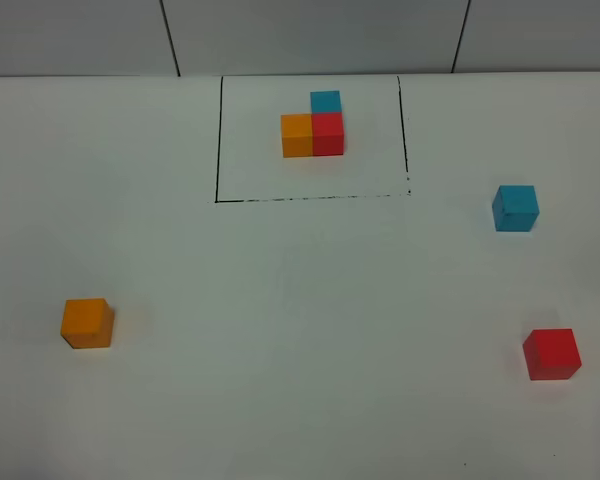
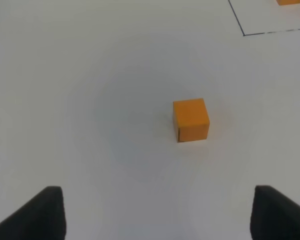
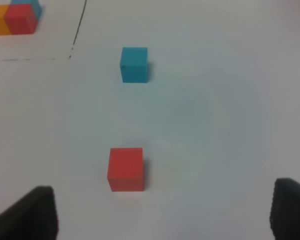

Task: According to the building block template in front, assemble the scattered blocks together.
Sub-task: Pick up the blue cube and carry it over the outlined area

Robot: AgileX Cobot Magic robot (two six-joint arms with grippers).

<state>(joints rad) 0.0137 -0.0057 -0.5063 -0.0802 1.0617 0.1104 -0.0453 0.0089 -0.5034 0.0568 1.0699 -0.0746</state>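
By the tabletop's [image 1: 280, 380] left edge, the orange cube [image 2: 190, 120] is faced by the nearer left claw [image 2: 158, 205], spread wide and empty

L end effector [image 2: 157, 215] & R end effector [image 3: 165, 212]: both matte black, blunt-tipped.

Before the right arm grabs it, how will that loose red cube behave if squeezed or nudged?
The red cube looks rigid, with crisp edges, so it probably won't deform when squeezed. It sits flat on the white table, so a nudge should slide it rather than roll or tip it. Its matte faces likely aren't slippery.
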